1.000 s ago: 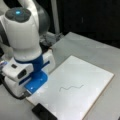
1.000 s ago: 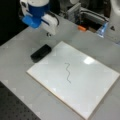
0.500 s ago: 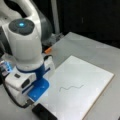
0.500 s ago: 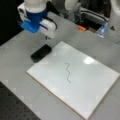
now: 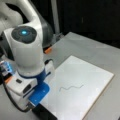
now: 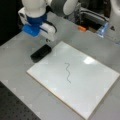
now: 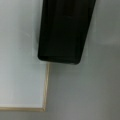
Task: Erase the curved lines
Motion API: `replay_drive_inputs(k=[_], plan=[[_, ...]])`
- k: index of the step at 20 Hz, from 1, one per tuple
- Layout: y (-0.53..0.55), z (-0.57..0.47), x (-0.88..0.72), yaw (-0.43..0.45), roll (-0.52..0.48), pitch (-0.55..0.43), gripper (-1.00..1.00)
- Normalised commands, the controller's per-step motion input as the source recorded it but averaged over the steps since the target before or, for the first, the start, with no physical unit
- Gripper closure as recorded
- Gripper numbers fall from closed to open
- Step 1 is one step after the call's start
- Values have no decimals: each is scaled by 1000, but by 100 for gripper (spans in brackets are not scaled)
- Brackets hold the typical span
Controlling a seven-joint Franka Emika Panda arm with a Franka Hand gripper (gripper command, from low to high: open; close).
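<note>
The white board (image 6: 82, 82) lies flat on the table (image 6: 15, 62), with the curve lines (image 6: 68, 72) drawn near its middle. In a front view the eraser (image 6: 40, 53) lies on the table just off the board's top-left corner, under the gripper (image 6: 47, 38).

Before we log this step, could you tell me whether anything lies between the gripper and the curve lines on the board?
Nothing visible does. The gripper hangs above the black eraser at the whiteboard corner; bare board separates it from the curve lines, which are intact.
</note>
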Motion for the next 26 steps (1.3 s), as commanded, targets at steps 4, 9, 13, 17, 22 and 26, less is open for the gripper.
replay_drive_inputs(k=[4, 9, 13, 17, 22, 26], plan=[[-241, -27, 238, -15, 181, 33, -100], [-281, -70, 299, -25, 238, 2, -100], [-255, -14, 281, -45, 260, 25, -100], [-203, 6, 285, -56, 265, 91, -100], [-181, 4, 304, -58, 267, 82, -100], [-182, -18, 263, -86, 168, -2, -100]])
